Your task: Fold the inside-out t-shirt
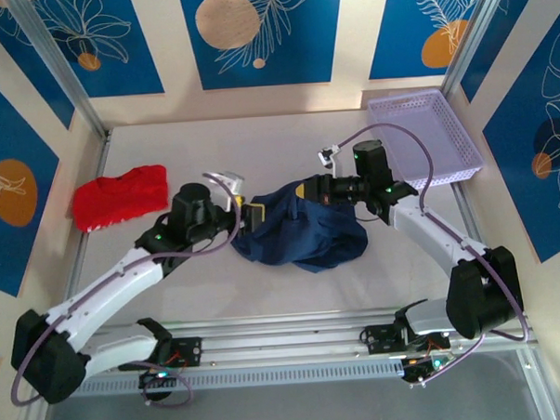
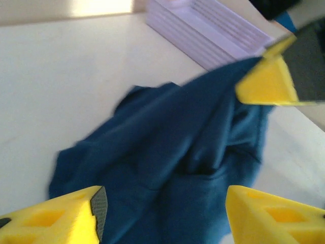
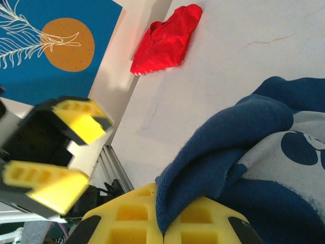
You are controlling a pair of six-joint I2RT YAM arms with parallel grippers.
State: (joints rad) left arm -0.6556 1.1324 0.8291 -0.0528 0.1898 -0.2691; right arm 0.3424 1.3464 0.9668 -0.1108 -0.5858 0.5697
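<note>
The t-shirt [image 1: 304, 239] lies bunched at the middle of the table [image 1: 259, 146]. A second garment [image 1: 120, 196] lies well apart at its 9 o'clock, near the table's left edge. The basket [image 1: 416, 130] sits at the t-shirt's 1 o'clock, in the far right corner. The left end effector [image 1: 252, 211] is at the t-shirt's 10 o'clock edge. The right end effector [image 1: 307, 190] is at its 12 o'clock edge, with cloth between its fingers.
</note>
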